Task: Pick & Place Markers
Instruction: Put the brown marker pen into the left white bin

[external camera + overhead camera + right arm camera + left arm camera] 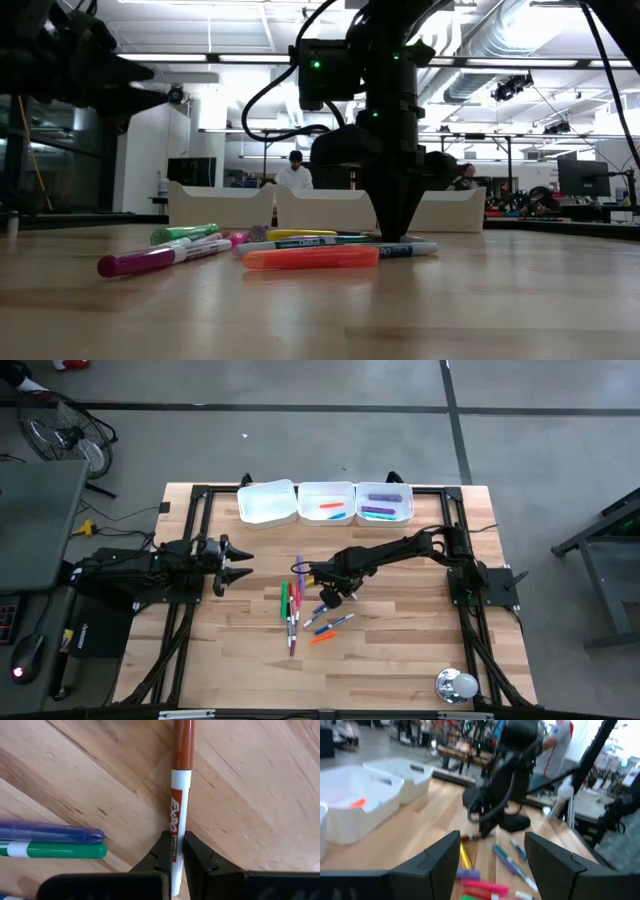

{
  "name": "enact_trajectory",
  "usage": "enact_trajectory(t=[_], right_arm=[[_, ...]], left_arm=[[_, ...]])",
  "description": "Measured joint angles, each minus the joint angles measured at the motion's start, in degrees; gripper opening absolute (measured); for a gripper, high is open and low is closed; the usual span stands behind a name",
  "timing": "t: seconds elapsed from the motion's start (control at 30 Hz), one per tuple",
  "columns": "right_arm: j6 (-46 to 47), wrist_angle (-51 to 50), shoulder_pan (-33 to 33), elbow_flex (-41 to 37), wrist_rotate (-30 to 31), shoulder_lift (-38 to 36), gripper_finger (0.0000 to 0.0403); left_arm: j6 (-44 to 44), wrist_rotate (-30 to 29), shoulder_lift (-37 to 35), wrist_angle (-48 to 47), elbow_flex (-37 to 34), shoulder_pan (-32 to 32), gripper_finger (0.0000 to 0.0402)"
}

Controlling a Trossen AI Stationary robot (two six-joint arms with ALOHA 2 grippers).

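Several markers point(300, 610) lie loose on the wooden table's middle: green, pink, purple, blue and orange ones. In the low view an orange one point(310, 258) and a purple one point(150, 260) lie nearest. My right gripper point(328, 598) stands on the pile's right side, fingers down at the table point(397, 232), shut on a red-capped white marker point(181, 785). A purple marker point(50, 832) and a green one point(55, 851) lie beside it. My left gripper point(238, 567) hangs open and empty left of the pile, also in its wrist view point(492, 857). My right gripper pinches the red marker's white barrel point(176, 827) between its two fingers, one on each long side. The fingers come from above, pointing down. The marker lies flat on the table, its red cap end point(184, 745) reaching out beyond the fingertips.
Three white trays stand in a row at the far edge: left point(268, 502), middle point(327, 490) with an orange and a blue marker, right point(384, 488) with purple and green ones. A shiny round object point(457, 685) sits near the near right corner. People show in the room behind.
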Motion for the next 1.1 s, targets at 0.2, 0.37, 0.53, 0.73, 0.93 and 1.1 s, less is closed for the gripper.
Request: enact_trajectory(t=[0.2,0.37,0.53,0.73,0.93,1.1], right_arm=[[-1.3,-0.5,0.0,-0.2,0.3,-1.3,0.0014],[-1.5,-1.0,-0.1,-0.2,2.6,-5.0,0.0014],[-3.1,-0.6,-0.6,-0.3,3.7,-8.2,0.0013],[-6.9,2.7,-1.6,-0.2,5.0,-12.9,0.0013],[-10.7,11.7,-2.9,-0.2,9.1,-18.5,0.0013],[-17.0,21.7,-3.5,-0.1,9.8,-23.0,0.0013]], left_arm=[[-0.6,-3.7,3.5,2.9,0.0,0.0,0.0220],[-3.0,-4.3,8.4,5.7,0.0,0.0,0.0220],[-3.0,-4.8,14.8,15.1,0.0,0.0,0.0220],[-5.6,-5.0,24.8,29.5,0.0,0.0,0.0220],[-6.6,-5.0,36.2,40.3,2.1,0.0,0.0220],[-6.3,-5.1,46.0,43.3,8.8,0.0,0.0220]])
